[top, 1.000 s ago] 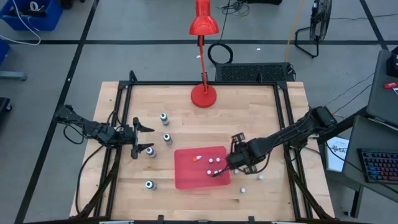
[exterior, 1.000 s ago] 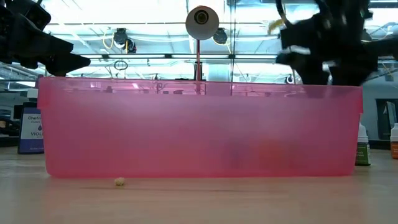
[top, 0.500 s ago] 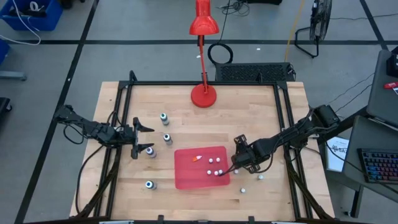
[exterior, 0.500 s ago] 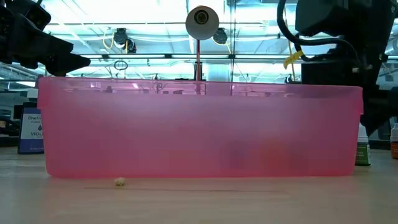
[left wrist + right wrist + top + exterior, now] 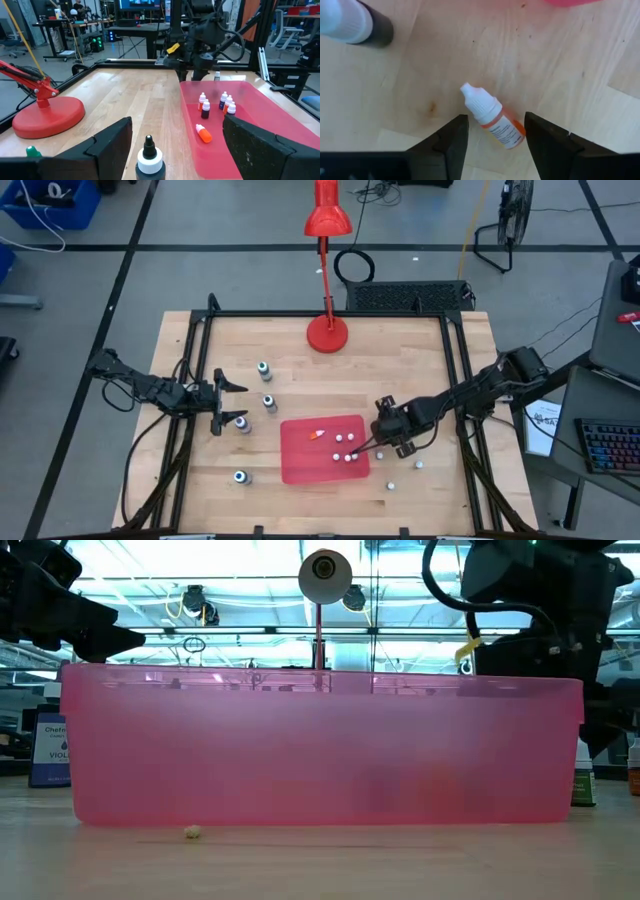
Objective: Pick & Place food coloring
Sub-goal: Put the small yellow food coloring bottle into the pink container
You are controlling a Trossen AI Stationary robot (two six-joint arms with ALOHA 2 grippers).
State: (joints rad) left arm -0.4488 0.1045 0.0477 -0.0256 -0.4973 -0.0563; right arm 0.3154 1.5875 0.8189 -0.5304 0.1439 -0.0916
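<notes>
- My right claw [image 5: 385,442] hangs at the red tray's [image 5: 300,465] near edge, fingers apart, holding nothing.
- Directly beneath it, between the fingers, an orange food coloring bottle [image 5: 494,122] lies on its side on the wood; a dark-bodied one [image 5: 357,25] lies farther off.
- I judge this the approach to a pick: next I must lower, centre on the bottle and close.
- Five small bottles [image 5: 220,104] stand in the tray beside me, plus one lying orange-tipped [image 5: 202,133].
- My left claw [image 5: 228,402] waits across the table [image 5: 400,360], fingers apart, a bottle [image 5: 150,161] just ahead of it.
- The surface is pale wood planks; a red lamp [image 5: 327,332] stands beyond, workshop behind.
</notes>
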